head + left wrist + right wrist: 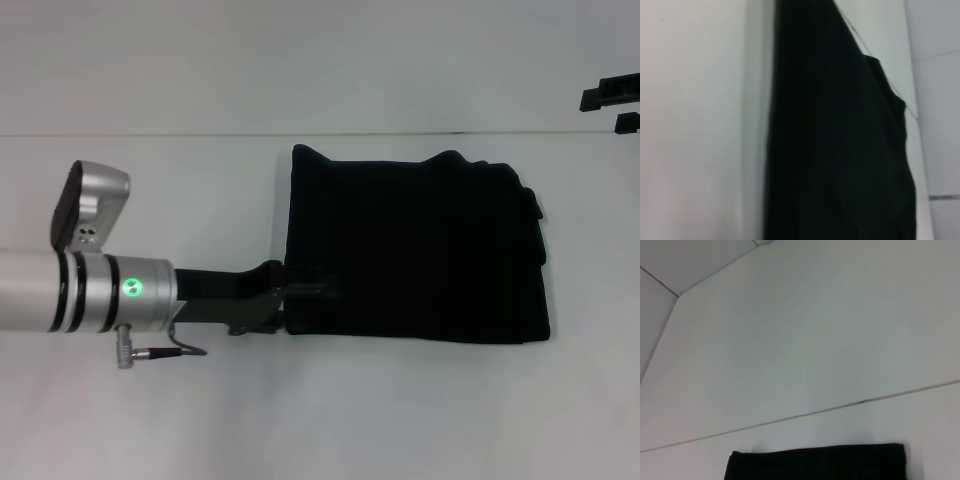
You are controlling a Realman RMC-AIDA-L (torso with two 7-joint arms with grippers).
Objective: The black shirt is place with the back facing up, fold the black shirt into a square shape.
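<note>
- Head view: bright, even, diffuse light; white table (pixel 320 420) slightly washed out with a cool cast; no hard shadows.
- Black shirt (pixel 415 245) reads as near-solid black; folds barely visible, detail crushed; thin soft shadow along its near edge.
- Left arm (pixel 90 290) metal shows mild sheen; green indicator light (pixel 132 289) glows, slightly bloomed.
- Left gripper (pixel 310 293) merges into the dark cloth, outline hard to separate.
- Left wrist view: soft, blurred overall; shirt (pixel 840 150) edges smeared; soft grey shadow band beside the cloth.
- Right wrist view: flat, pale, low contrast; shirt (pixel 815 462) edge fairly crisp; no glare.
</note>
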